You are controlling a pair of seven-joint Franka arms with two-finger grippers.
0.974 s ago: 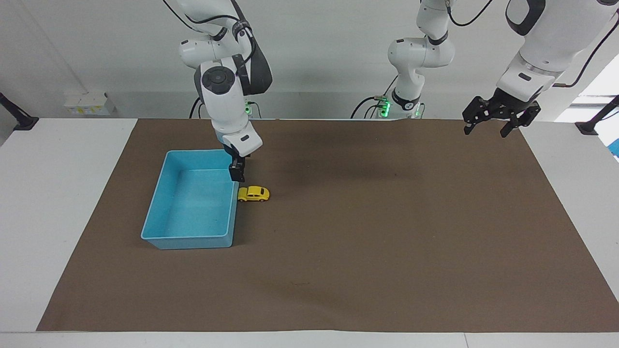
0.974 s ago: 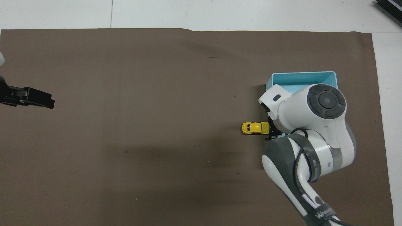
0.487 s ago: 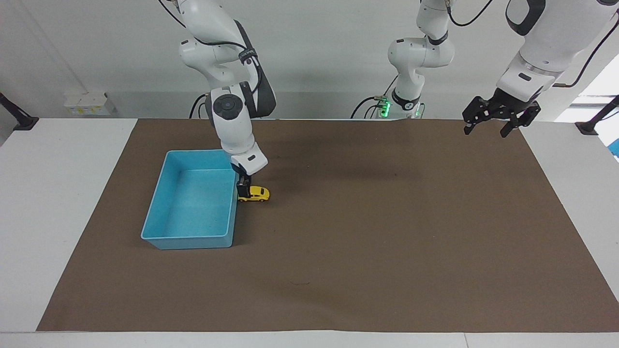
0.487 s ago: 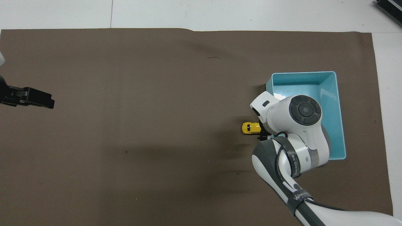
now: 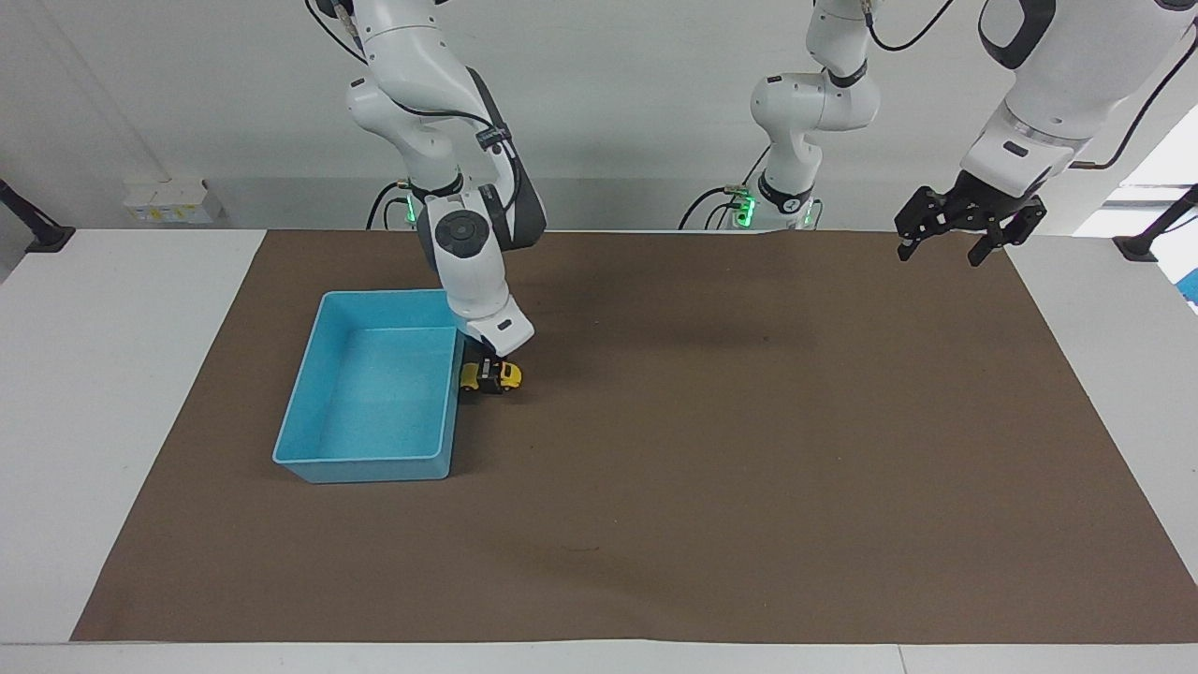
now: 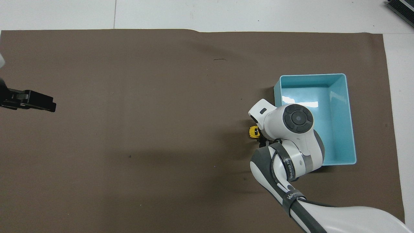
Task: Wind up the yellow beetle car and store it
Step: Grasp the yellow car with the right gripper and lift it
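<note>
The yellow beetle car [image 5: 511, 374] stands on the brown mat, right beside the blue bin [image 5: 298, 412], on the bin's side toward the left arm's end. My right gripper [image 5: 489, 377] is down on the car's middle and covers it, so yellow shows only at both ends. From overhead, the right arm's wrist hides all but the tip of the car [image 6: 254, 132]. My left gripper [image 5: 941, 253] hangs open and empty in the air over the mat's corner at the left arm's end, waiting.
The bin [image 6: 352, 123] is empty, and its wall stands close to the car and to my right gripper. The brown mat [image 5: 749, 468] covers most of the white table. Only the left gripper [image 6: 45, 104] shows at the overhead view's edge.
My right gripper came down from above the bin's rim and slid over onto the car's middle. The car has stayed in place. The left arm has not moved.
</note>
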